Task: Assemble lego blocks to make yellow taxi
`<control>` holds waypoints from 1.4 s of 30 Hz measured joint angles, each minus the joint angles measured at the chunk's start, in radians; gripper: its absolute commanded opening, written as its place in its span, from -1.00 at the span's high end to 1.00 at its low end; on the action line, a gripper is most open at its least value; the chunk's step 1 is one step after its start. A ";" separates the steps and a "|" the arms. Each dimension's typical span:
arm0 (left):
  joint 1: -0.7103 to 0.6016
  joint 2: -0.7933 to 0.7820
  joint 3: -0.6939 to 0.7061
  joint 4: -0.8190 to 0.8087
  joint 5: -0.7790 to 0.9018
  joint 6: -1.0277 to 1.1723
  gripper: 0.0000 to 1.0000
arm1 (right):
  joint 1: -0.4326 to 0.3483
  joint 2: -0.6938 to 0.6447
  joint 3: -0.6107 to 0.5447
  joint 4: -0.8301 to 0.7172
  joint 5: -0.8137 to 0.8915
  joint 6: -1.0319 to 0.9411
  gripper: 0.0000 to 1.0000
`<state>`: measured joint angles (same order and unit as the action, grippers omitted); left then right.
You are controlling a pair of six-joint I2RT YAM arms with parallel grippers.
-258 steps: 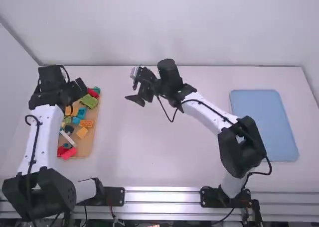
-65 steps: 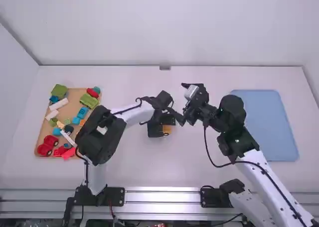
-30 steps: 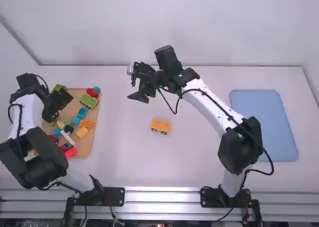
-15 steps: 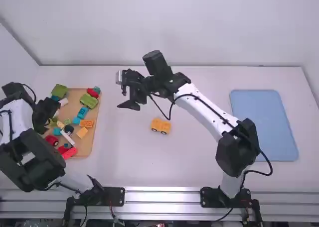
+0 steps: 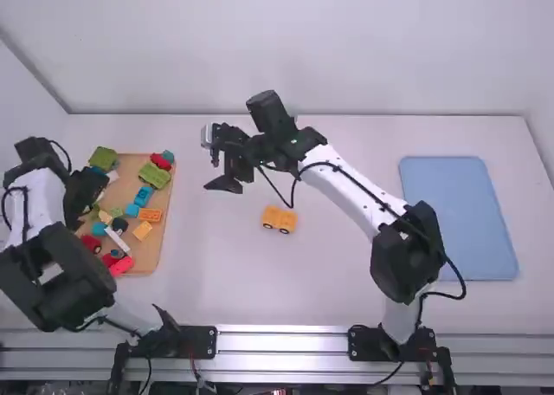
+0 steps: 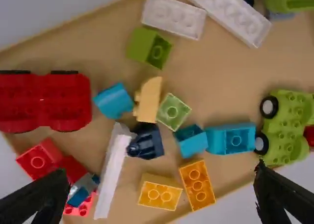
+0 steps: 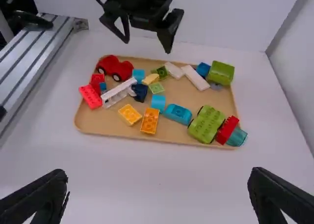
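Note:
Left gripper (image 5: 85, 206) hangs open over the tray's left part; in its wrist view the left gripper (image 6: 162, 182) has nothing between its fingers, with blocks below. Right gripper (image 5: 222, 171) is held above the table between tray and car; in its wrist view the right gripper (image 7: 158, 179) is open. An orange car base (image 5: 279, 220) with dark wheels stands on the mid-table. In the tray (image 7: 171, 137) lie an orange block (image 6: 197, 184) and a yellow-orange block (image 6: 160, 192), side by side, and a light yellow piece (image 6: 148, 100) farther in.
Also in the tray: a red car (image 6: 44, 102), a green wheeled piece (image 6: 287, 128), white bricks (image 6: 174, 16), a dark blue piece (image 6: 146, 141) and several others. A blue board (image 5: 459, 217) lies on the right.
The orange car base now stands mid-table, where the left gripper was 2.2 seconds ago. The left arm has swung back over the tray. The right gripper has moved left.

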<state>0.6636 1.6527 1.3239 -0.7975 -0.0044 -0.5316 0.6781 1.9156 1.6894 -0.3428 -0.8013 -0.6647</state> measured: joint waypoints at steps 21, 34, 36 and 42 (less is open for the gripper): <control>-0.051 0.327 0.288 -0.163 -0.095 0.025 -0.70 | 0.000 0.000 0.000 0.047 0.000 0.034 -0.96; -0.039 0.401 0.287 -0.107 -0.090 0.031 -0.15 | 0.000 0.000 0.000 0.044 0.000 0.034 -0.96; -0.039 0.401 0.281 -0.090 -0.090 0.030 -0.15 | 0.000 0.000 0.000 0.044 0.000 0.037 -0.96; -0.039 0.401 0.237 -0.053 -0.090 0.031 -0.04 | 0.000 0.000 0.000 0.047 0.000 0.034 -0.96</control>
<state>0.6243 2.0533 1.5608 -0.8501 -0.0944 -0.5011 0.6777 1.9156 1.6894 -0.2955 -0.8009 -0.6308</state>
